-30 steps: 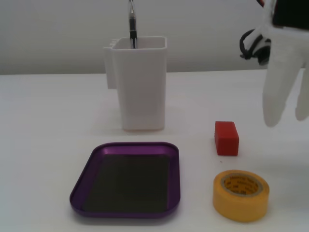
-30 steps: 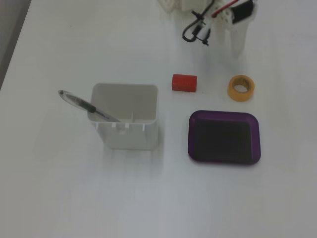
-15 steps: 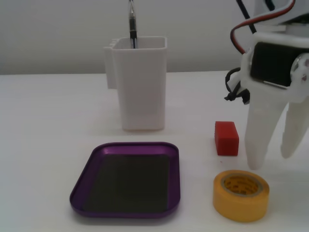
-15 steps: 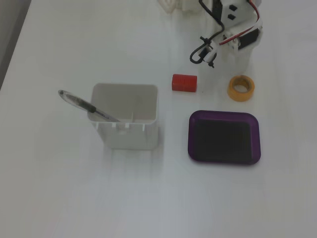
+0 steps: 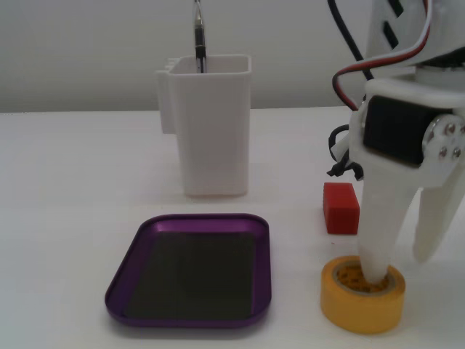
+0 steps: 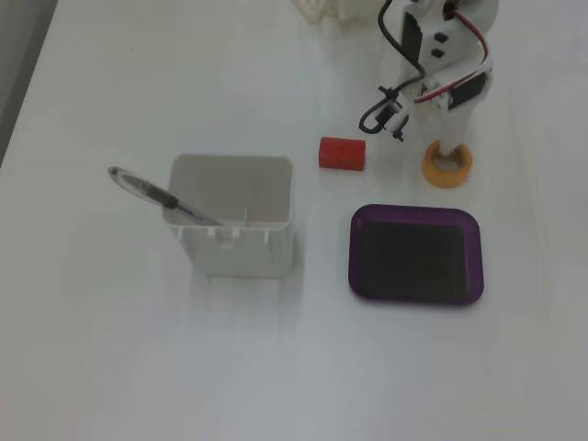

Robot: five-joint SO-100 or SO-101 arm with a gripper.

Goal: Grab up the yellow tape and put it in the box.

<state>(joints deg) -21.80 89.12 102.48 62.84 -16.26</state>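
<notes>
Seen from the side in a fixed view: the yellow tape (image 5: 362,294) flat on the white table (image 5: 65,189), down by the bottom edge, with a brown inside ring showing. Seen from above in a fixed view: the same tape (image 6: 447,166) as a small ring, just above the purple box (image 6: 415,254) and apart from it. Only from above, the inside of the tall white tub (image 6: 234,225), with a pen (image 6: 156,195) leaning out of it.

Pincer (image 5: 402,265) open a fair way. One white finger (image 5: 379,247) down inside the hole of the tape, the other finger hanging outside the roll, off to the right. Not squeezing the tape.

Red block (image 5: 341,208) just behind the tape, near the fingers. Box (image 5: 192,269) with nothing in it, left of the tape.

Top of the arm cut off in both fixed views. Hard to tell from above how the fingers sit.
</notes>
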